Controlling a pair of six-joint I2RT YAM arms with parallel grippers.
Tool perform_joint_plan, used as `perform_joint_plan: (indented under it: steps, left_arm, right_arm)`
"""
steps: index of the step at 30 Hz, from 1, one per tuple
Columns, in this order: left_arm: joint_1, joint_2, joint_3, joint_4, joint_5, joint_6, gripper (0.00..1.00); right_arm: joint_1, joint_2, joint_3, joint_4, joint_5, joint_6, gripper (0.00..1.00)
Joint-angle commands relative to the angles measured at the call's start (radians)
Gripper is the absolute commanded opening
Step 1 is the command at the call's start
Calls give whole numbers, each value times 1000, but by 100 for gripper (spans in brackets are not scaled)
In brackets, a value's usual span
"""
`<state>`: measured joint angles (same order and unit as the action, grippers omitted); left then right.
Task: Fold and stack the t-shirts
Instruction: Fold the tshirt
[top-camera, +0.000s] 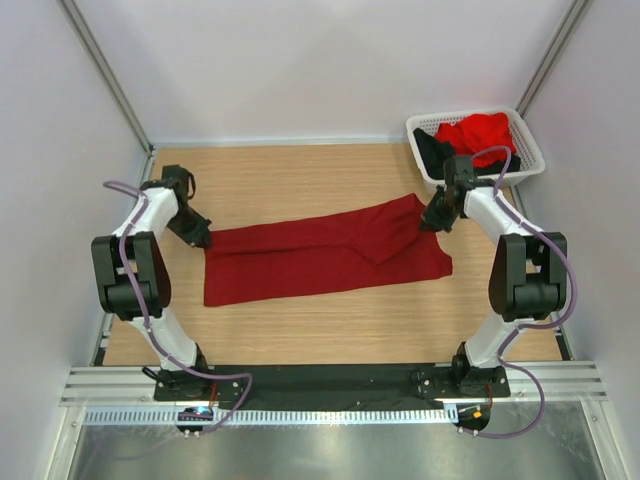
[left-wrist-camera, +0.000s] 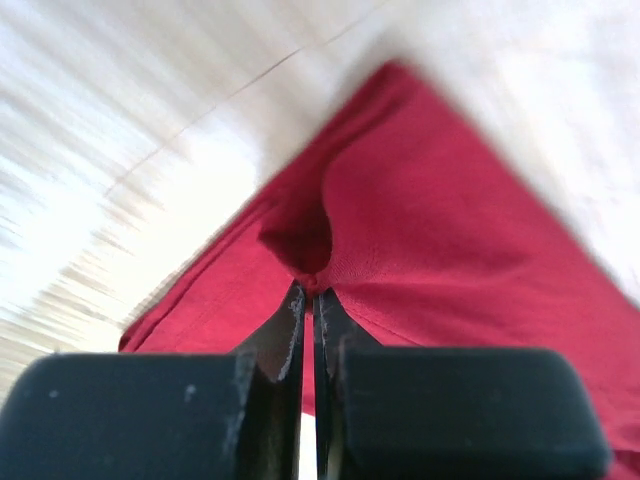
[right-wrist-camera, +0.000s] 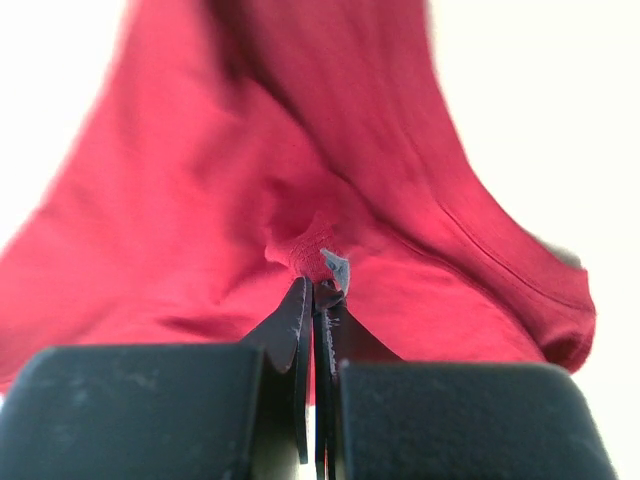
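A dark crimson t-shirt (top-camera: 320, 255) lies stretched long across the wooden table. My left gripper (top-camera: 197, 236) is shut on its left end, pinching a fold of cloth (left-wrist-camera: 312, 282) between the fingertips. My right gripper (top-camera: 437, 218) is shut on the shirt's right upper edge, where the bunched collar with a small grey tag (right-wrist-camera: 335, 268) sits at the fingertips. A brighter red t-shirt (top-camera: 478, 135) and a black one (top-camera: 432, 150) lie in the white basket (top-camera: 528, 155) at the back right.
The basket stands in the back right corner against the wall. Bare wooden table (top-camera: 300, 180) lies behind the shirt and in front of it. A black rail (top-camera: 320, 380) with both arm bases runs along the near edge.
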<state>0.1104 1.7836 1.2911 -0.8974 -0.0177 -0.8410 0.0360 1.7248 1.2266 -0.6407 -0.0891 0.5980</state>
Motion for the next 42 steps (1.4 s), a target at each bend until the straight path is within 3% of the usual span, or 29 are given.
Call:
perform_joint_plan:
  steps: [1, 13, 22, 42]
  left_arm:
    - [-23, 13, 137, -60, -103, 106, 0]
    - [-28, 221, 427, -78, -125, 276, 0]
    - [-28, 342, 595, -29, -36, 361, 0]
    - [-12, 459, 746, 21, 156, 287, 0]
  right_arm:
    - [-2, -34, 138, 6, 12, 29, 1]
    - [-1, 110, 361, 157, -67, 131, 1]
    - [-1, 208, 484, 233, -93, 154, 1]
    - [-8, 320, 625, 291, -112, 195, 1]
